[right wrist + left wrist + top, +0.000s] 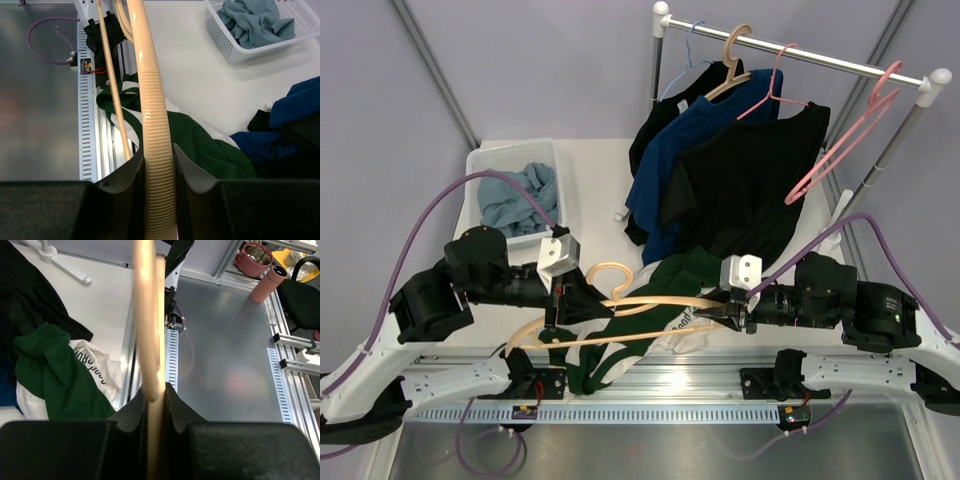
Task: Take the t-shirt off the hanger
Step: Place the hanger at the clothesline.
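Hidden / unclear:
- Top view: both sets of fingertips are in sight below the wrist housings, closed on the hanger.
- Left gripper (155, 395): jaws pressed against both sides of the wooden hanger (147, 330), clamped on it. The hanger's lower run vanishes between the black pads.
- Right gripper (159, 152): jaws closed tight on the ribbed shoulder of the hanger; the far end is cut off at the frame top.
- Green t-shirt (670, 280): crumpled on the table beneath and between the hanger's arms, white panel with partly readable lettering showing. One green-and-white end trails over the near edge onto the slotted rail (650, 412). It may still be threaded on the hanger; the folds hide this.
- The hanger is held roughly level over the shirt, hook pointing away from the arm bases.

Surface / room:
- White table (590, 190), metal plate along its near side.
- White basket (480, 170) at far left, holding a blue-grey cloth (520, 195).
- Clothes rack (800, 55) at far right carrying a black shirt (750, 180) and a blue shirt (665, 170), their hems draped on the table; empty pink hangers (840, 140) beside them.
- Pale lilac walls.
- Left wrist view: pink tumbler (267, 282) and a black chair (302, 300) beyond the frame.
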Available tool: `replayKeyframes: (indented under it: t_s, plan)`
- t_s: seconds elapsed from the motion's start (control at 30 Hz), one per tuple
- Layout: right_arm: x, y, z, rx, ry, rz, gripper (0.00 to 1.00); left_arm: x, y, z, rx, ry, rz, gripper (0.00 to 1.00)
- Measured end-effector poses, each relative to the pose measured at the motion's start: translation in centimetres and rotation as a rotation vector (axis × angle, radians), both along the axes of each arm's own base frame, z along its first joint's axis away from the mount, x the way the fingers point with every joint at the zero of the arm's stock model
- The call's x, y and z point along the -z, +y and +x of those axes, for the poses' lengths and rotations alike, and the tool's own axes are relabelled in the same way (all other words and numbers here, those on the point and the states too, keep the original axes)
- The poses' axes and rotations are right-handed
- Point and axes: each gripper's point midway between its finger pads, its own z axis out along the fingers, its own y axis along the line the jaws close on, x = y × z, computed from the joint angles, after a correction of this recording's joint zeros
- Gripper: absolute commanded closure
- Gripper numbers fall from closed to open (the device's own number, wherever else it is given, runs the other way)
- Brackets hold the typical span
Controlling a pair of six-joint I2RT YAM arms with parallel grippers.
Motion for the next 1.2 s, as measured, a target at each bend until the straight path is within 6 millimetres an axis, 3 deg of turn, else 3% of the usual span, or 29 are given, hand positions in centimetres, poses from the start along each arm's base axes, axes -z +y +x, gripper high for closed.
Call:
replayKeyframes:
  t_s: [0.07, 0.1, 0.13, 0.17, 0.27, 0.37, 0.5, 0.63, 0.7, 0.77, 0.8, 0.83, 0.9, 0.93, 0.97, 1.0, 1.1, 1.2]
  plan:
    - [-0.1, 0.1, -0.1, -0.006, 0.002, 0.005, 0.97, 0.0, 0.1, -0.1, 0.000, 0.006, -0.005, 1.00]
    - [0.0, 0.1, -0.2, -0.009, 0.005, 0.004, 0.81, 0.1, 0.1, -0.2, 0.002, 0.008, -0.005, 1.00]
    - [0.0, 0.2, -0.4, -0.020, 0.012, 0.002, 0.45, 0.1, 0.2, -0.4, 0.009, 0.009, -0.010, 1.00]
    - [-0.1, 0.3, -0.6, -0.029, 0.019, 0.001, 0.36, 0.1, 0.3, -0.5, 0.011, 0.009, -0.011, 1.00]
    - [-1.6, 1.2, -1.4, -0.074, 0.057, 0.002, 0.13, 0.0, 0.4, -1.6, 0.071, 0.017, -0.026, 1.00]
    - [-4.2, 3.0, -2.4, -0.154, 0.095, 0.001, 0.09, 0.5, 0.3, -2.2, 0.112, 0.033, -0.021, 1.00]
    - [-5.7, 6.1, -2.9, -0.217, 0.146, -0.027, 0.14, 1.1, 0.1, -2.5, 0.136, 0.052, -0.006, 1.00]
    - [-2.2, 9.0, -3.0, -0.250, 0.240, -0.150, 0.22, 1.1, 0.1, -2.5, 0.139, 0.052, -0.006, 1.00]
    - [-0.5, 10.0, -3.1, -0.256, 0.280, -0.206, 0.32, 1.1, 0.1, -2.5, 0.138, 0.051, -0.006, 1.00]
    - [0.9, 10.5, -3.2, -0.255, 0.317, -0.245, 0.49, 1.1, 0.1, -2.4, 0.133, 0.044, -0.007, 1.00]
    - [1.4, 10.6, -3.4, -0.256, 0.339, -0.257, 0.77, 1.1, 0.1, -2.3, 0.124, 0.041, -0.006, 1.00]
    - [1.5, 10.6, -3.4, -0.259, 0.340, -0.259, 0.99, 1.2, 0.2, -2.2, 0.121, 0.041, -0.001, 1.00]
    - [1.6, 10.5, -3.5, -0.244, 0.359, -0.251, 1.00, 1.2, 0.2, -2.1, 0.116, 0.032, -0.003, 0.98]
    - [1.5, 10.5, -3.3, -0.230, 0.362, -0.237, 1.00, 1.1, 0.2, -2.0, 0.111, 0.026, -0.007, 0.50]
    - [1.3, 10.4, -3.2, -0.213, 0.362, -0.221, 1.00, 1.0, 0.1, -1.7, 0.098, 0.013, -0.012, 0.19]
    - [1.4, 10.0, -3.0, -0.188, 0.367, -0.211, 1.00, 1.0, 0.2, -1.3, 0.065, 0.013, -0.012, 0.01]
    - [1.8, 7.0, -2.1, -0.052, 0.379, -0.194, 1.00, 0.4, 0.8, 0.1, -0.050, 0.001, -0.022, 0.01]
    - [1.2, 3.2, -0.8, 0.123, 0.385, -0.149, 1.00, -1.8, 1.7, 2.0, -0.200, -0.008, -0.053, 0.01]
